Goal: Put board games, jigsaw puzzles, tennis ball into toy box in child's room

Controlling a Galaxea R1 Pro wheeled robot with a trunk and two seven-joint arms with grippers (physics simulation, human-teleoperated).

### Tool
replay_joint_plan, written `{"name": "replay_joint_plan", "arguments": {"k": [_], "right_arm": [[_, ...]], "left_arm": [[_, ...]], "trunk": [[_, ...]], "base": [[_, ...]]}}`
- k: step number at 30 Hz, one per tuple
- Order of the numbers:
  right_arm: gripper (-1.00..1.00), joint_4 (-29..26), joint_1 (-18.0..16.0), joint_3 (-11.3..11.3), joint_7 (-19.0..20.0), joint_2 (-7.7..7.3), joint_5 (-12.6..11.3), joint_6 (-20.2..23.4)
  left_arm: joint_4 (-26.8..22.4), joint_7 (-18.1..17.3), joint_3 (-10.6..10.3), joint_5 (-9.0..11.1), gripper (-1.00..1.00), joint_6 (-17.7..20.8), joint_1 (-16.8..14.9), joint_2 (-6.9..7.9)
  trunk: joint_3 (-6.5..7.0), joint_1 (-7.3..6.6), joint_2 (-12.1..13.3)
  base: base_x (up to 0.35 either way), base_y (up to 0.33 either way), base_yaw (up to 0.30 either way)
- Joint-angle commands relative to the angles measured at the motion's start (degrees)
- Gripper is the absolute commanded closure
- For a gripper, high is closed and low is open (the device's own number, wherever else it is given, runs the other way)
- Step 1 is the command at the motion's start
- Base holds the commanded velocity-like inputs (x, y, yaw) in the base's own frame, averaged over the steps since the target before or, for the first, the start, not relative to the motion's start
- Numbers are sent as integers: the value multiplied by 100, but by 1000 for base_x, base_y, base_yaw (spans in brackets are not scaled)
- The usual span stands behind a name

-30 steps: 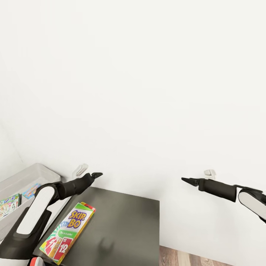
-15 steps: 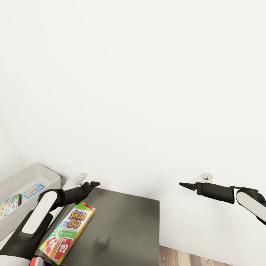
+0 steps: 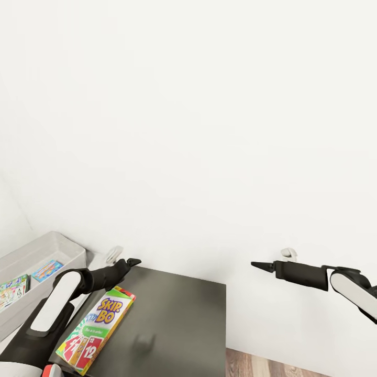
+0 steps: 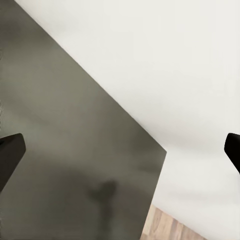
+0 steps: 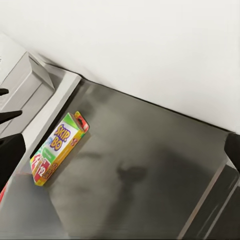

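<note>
The rainbow SKIP-BO board game (image 3: 97,330) lies flat on the dark grey cabinet top (image 3: 178,314), near its left edge; it also shows in the right wrist view (image 5: 57,147). The light-grey toy box (image 3: 50,246) stands at the left on the pale table (image 5: 56,104). Inside it are a mostly blue box (image 3: 47,270) and a green-white box (image 3: 13,292). My left gripper (image 3: 132,261) hovers open beyond the SKIP-BO box's far end, holding nothing. My right gripper (image 3: 256,265) hangs open in the air, right of the cabinet and in front of the wall.
A plain white wall rises close behind the cabinet and toy box. The cabinet's right edge drops to wood-plank floor (image 3: 272,366). The toy box's near wall (image 5: 22,82) stands higher than the cabinet top.
My left gripper has come down a little toward the cabinet's far edge. My right gripper has sunk slightly and drifted left. The SKIP-BO box has not moved.
</note>
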Motion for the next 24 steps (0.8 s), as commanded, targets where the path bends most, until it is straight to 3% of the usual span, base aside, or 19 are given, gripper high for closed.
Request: {"name": "replay_joint_plan", "arguments": {"k": [1, 15, 20, 24], "right_arm": [[-100, 4, -7, 23, 0, 28, -39, 53], [-100, 16, 12, 72, -9, 233, -30, 192], [-100, 96, 13, 250, -34, 456, 9, 212], [-100, 170, 9, 373, -39, 553, 78, 218]], "left_arm": [[-4, 58, -8, 60, -100, -3, -6, 7], [-2, 58, -9, 60, -100, -4, -6, 16], [-3, 57, -8, 60, -100, -4, -5, 18], [-3, 57, -8, 60, -100, -4, -5, 18]], "trunk": [[-14, 4, -14], [-14, 4, -14], [-14, 4, -14], [-14, 4, -14]], "base": [[0, 0, 0], [0, 0, 0], [0, 0, 0], [0, 0, 0]]}}
